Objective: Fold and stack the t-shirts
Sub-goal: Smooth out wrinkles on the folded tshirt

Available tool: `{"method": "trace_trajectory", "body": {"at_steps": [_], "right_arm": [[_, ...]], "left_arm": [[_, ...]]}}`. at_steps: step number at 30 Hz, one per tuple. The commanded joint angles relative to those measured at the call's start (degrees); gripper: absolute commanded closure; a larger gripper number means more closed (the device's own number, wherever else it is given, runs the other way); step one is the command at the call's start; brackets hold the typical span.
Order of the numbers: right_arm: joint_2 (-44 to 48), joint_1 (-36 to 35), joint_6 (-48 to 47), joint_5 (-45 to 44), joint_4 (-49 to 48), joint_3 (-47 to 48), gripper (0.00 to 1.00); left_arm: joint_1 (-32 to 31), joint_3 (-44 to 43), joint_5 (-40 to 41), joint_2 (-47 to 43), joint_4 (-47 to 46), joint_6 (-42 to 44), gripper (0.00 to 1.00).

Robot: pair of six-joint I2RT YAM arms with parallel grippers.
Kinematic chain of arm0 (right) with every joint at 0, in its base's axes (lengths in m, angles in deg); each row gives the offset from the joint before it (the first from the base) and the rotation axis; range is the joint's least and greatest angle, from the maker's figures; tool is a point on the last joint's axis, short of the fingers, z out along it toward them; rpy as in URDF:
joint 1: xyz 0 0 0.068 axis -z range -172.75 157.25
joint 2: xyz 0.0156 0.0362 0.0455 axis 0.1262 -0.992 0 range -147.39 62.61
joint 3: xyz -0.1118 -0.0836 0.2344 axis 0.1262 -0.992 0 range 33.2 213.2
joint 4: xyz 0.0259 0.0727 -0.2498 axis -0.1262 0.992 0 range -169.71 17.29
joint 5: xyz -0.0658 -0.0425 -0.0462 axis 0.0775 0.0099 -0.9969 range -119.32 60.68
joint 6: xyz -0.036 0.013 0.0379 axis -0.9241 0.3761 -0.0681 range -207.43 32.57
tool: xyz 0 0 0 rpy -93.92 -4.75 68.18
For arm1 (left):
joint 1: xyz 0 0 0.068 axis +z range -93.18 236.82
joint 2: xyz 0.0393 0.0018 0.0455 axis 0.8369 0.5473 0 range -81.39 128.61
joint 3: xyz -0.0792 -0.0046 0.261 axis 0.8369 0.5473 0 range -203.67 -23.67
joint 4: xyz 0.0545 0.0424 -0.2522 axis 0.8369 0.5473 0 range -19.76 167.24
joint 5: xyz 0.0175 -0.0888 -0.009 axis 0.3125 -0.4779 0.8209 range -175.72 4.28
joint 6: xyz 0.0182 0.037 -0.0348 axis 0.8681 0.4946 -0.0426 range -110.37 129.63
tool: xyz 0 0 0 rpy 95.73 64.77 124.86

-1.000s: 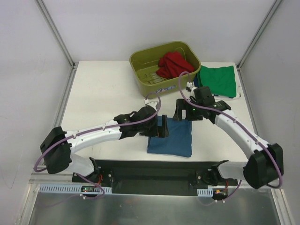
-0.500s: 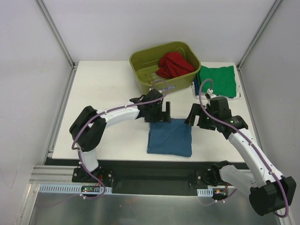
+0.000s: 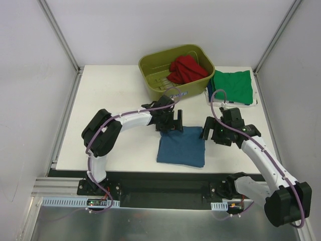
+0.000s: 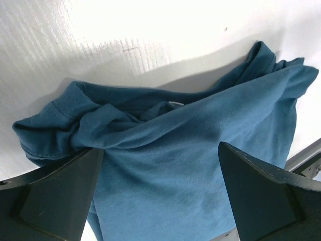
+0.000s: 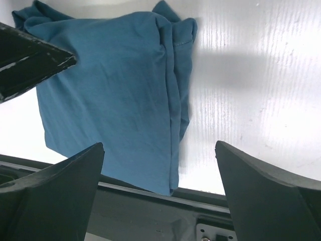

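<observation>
The teal-blue t-shirt (image 3: 181, 146) lies folded at the table's (image 3: 110, 95) near middle, with the green t-shirt (image 3: 231, 86) far right and the red t-shirt (image 3: 187, 68) in the tub (image 3: 150, 70). The left gripper (image 3: 172, 123) and right gripper (image 3: 207, 132) hover wide open and empty, by its far corners. Its fold looks finished; stacking it probably needs a two-sided pinch.

A fixed camera high above the near edge looks down over the whole table (image 3: 115, 90). Both wrist cameras hang close above it, facing down; all three views share the folded teal-blue t-shirt (image 3: 181, 146).
</observation>
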Motion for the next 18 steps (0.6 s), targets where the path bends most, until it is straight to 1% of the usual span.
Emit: {"method": "trace_trajectory", "body": {"at_steps": [1, 3, 7, 8, 11, 13, 15, 18], "right_arm": [[-3.2, 0.8, 4.8, 3.4, -4.9, -1.9, 0.03], [-4.4, 0.9, 7.8, 3.1, -6.1, -3.2, 0.03], [-7.1, 0.9, 10.1, 2.7, -9.5, -5.8, 0.03], [-7.6, 0.9, 10.3, 3.4, -10.0, -6.4, 0.03], [-10.0, 0.9, 10.6, 3.8, -12.3, -7.6, 0.02], [-12.0, 0.9, 10.5, 5.6, -14.6, -8.5, 0.01], [-13.4, 0.6, 10.4, 7.8, -16.4, -9.3, 0.06], [-16.3, 0.0, 10.3, 6.6, -17.4, -9.5, 0.09]], "left_arm": [[-0.3, 2.1, -0.9, -4.8, 0.5, 1.9, 0.01], [-0.3, 2.5, 0.1, -8.5, 0.4, 2.7, 0.01], [-0.3, 4.8, 0.8, -15.8, 0.6, 5.0, 0.01], [-0.3, 5.4, 1.0, -18.9, 0.7, 5.4, 0.01], [-0.3, 7.9, 3.4, -24.6, 0.8, 6.2, 0.01], [-0.3, 9.9, 5.8, -27.3, 1.1, 6.5, 0.01], [-0.3, 11.3, 7.4, -30.8, 1.7, 6.5, 0.01], [-0.3, 14.5, 10.5, -35.5, 2.0, 6.1, 0.01]]}}
